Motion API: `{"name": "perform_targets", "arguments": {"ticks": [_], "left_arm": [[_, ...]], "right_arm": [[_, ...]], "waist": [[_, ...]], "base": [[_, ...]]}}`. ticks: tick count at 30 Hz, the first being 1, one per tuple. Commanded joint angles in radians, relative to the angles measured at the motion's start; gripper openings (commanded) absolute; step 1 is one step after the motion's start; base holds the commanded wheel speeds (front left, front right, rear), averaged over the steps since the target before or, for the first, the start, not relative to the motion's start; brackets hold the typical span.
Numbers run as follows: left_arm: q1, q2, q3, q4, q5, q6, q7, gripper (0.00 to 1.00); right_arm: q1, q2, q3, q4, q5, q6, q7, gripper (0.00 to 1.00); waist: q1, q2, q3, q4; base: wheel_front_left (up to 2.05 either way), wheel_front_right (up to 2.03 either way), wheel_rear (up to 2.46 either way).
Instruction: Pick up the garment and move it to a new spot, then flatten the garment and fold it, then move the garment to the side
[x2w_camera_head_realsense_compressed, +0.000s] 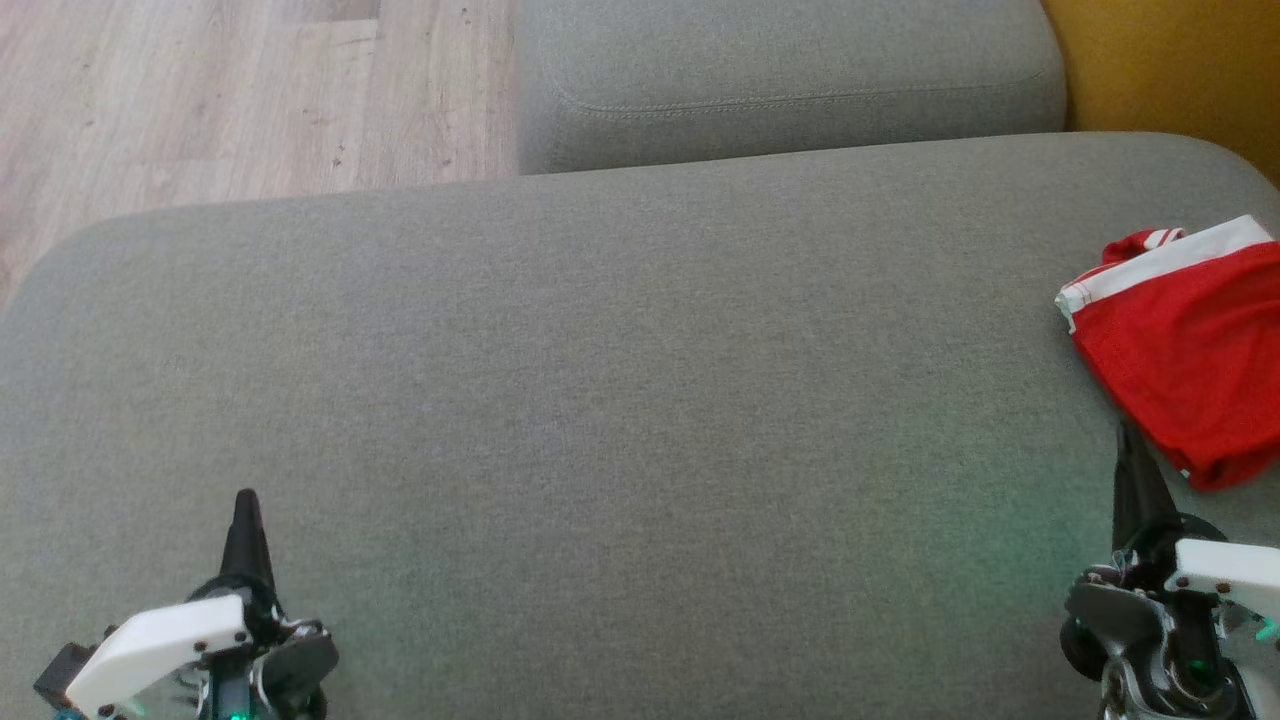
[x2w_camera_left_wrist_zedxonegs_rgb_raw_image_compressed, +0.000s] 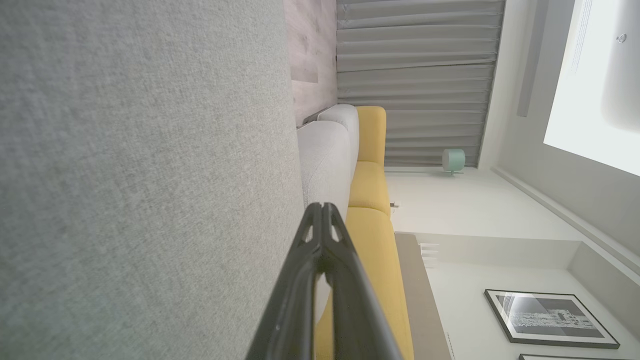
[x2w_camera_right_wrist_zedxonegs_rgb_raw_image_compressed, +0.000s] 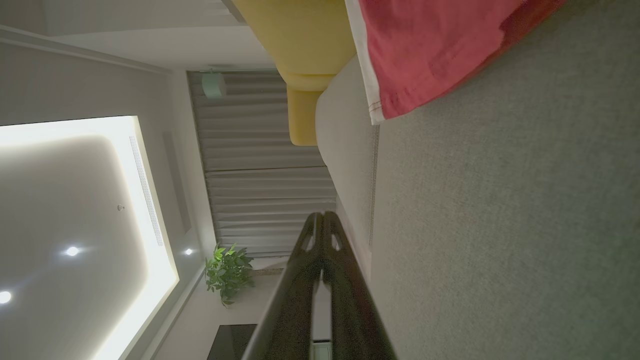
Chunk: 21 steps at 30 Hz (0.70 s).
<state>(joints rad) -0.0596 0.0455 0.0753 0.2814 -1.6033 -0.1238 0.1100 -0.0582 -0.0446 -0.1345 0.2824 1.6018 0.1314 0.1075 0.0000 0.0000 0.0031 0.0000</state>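
Count across views: garment (x2w_camera_head_realsense_compressed: 1180, 350), 1; grippers, 2, namely left gripper (x2w_camera_head_realsense_compressed: 246, 500) and right gripper (x2w_camera_head_realsense_compressed: 1125, 440); grey cushions (x2w_camera_head_realsense_compressed: 600, 400), 3; yellow sofa (x2w_camera_left_wrist_zedxonegs_rgb_raw_image_compressed: 372, 190), 1; potted plant (x2w_camera_right_wrist_zedxonegs_rgb_raw_image_compressed: 227, 272), 1; mint-green lamp (x2w_camera_left_wrist_zedxonegs_rgb_raw_image_compressed: 453, 160), 1; lit ceiling spotlights (x2w_camera_right_wrist_zedxonegs_rgb_raw_image_compressed: 72, 251), 3; framed picture (x2w_camera_left_wrist_zedxonegs_rgb_raw_image_compressed: 547, 317), 1 whole, plus the edge of a second.

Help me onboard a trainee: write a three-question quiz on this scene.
1. True or false: the jersey lies near the right end of the grey cushion.
2. The left hand is: A) open, B) shut on the jersey, C) shut and empty.
3. Fill in: the hand nearer the jersey is the ___ hand.

Key: 1 true. 2 C. 3 right: the right hand points up just below the jersey.
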Motion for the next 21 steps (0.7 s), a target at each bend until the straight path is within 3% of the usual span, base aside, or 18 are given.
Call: {"name": "perform_targets", "arguments": {"ticks": [1, 21], "left_arm": [[-0.049, 0.005, 0.040, -0.036, -0.004, -0.007, 0.004, 0.00], [-0.049, 0.005, 0.040, -0.036, -0.004, -0.007, 0.004, 0.00]], "right_arm": [[-0.050, -0.006, 0.021, -0.038, 0.007, -0.001, 0.006, 0.00], [-0.050, -0.006, 0.021, -0.038, 0.007, -0.001, 0.006, 0.00]], "waist": [[0.0000, 0.0000, 0.000, 0.000], [0.0000, 0.0000, 0.000, 0.000]], "base": [[0.00, 0.00, 0.00], [0.00, 0.00, 0.00]]}}
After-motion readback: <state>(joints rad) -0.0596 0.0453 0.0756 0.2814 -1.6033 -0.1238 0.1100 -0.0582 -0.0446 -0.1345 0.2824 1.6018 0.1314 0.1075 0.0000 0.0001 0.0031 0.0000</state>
